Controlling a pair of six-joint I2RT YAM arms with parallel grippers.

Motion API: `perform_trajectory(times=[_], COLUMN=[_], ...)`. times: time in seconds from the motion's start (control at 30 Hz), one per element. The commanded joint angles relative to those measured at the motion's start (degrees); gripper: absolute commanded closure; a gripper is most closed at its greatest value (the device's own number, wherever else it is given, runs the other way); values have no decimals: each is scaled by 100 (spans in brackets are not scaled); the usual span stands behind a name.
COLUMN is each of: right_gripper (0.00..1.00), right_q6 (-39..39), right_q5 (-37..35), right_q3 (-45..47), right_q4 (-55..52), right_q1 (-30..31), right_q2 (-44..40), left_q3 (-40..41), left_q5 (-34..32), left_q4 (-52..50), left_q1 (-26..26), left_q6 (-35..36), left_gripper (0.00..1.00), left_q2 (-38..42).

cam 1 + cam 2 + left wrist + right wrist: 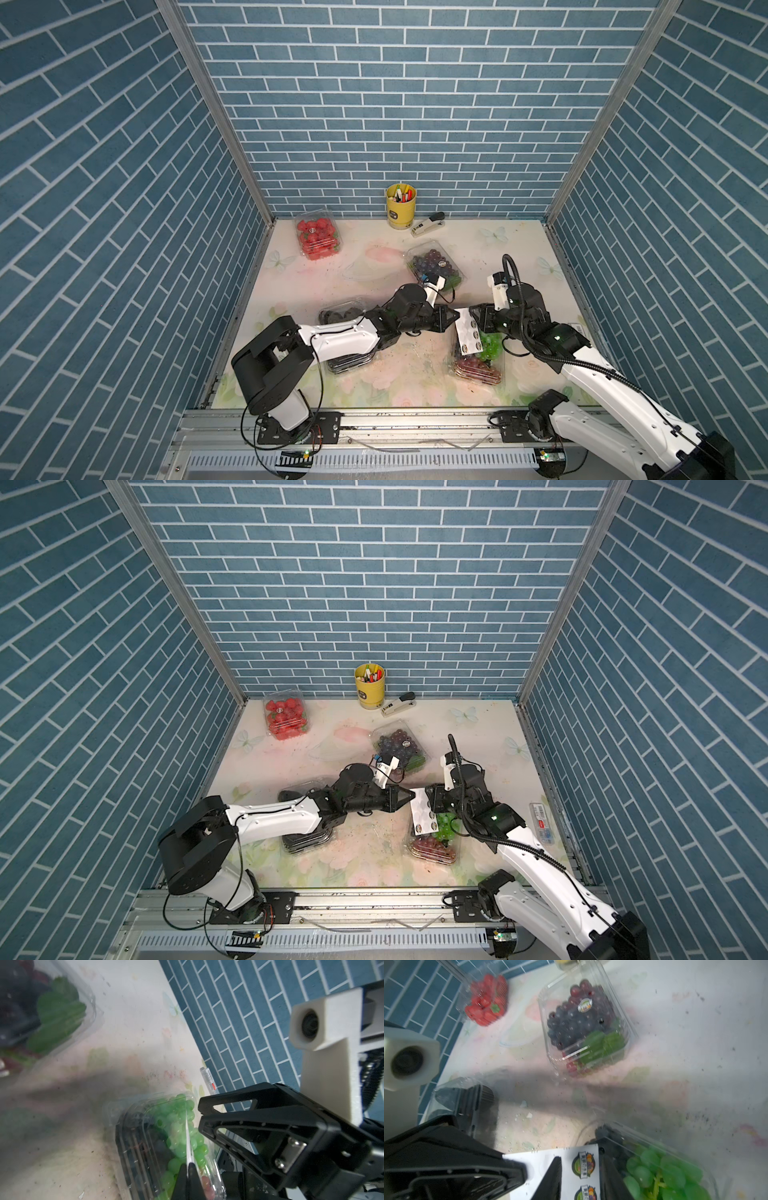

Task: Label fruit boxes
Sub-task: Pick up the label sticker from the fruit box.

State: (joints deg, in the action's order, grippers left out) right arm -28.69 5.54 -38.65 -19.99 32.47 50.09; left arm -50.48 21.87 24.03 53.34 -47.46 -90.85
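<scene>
Fruit boxes [434, 848] sit in four spots on the flowery worktop [374, 386]. Nearest the robot is the mixed grape box [478, 368], with green and red grapes inside. To its left, just as near, the black fruit box [347, 363] lies partly under the left arm.

Over the mixed grape box is the white sticker sheet [467, 332]. Its round stickers [584, 1164] show a fruit picture and writing too blurry to read. The left gripper [456, 315] has its fingers pinching one edge of the sheet. The right gripper [473, 320] is at the other edge with its fingers [555, 1178] spread apart.

Farther back from the mixed grape box is the purple grape box [434, 262], with one round sticker [585, 1005] on its lid. Farther still and to the left is the strawberry box [318, 237]. Farthest back stand the yellow pen cup [401, 208], with a dark badge I cannot read, and a stapler [428, 223].
</scene>
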Motion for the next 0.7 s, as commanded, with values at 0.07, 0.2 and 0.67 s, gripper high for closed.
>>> perform_trajectory(times=[0.07, 0.2, 0.67], right_gripper=[53, 47, 34], right_q6=[197, 181, -798], right_q5=[-87, 536, 3037], right_q3=[-597, -885, -1239], right_q4=[615, 1149, 3196], right_q1=[-16, -171, -1014], right_q2=[339, 647, 1657], left_q3=[-448, -719, -1078], left_q5=[458, 845, 2171], left_q4=[-546, -957, -445], left_q1=[-446, -917, -2306], left_q6=[694, 1134, 1163], left_gripper=[100, 100, 100], left_q2=[391, 645, 1068])
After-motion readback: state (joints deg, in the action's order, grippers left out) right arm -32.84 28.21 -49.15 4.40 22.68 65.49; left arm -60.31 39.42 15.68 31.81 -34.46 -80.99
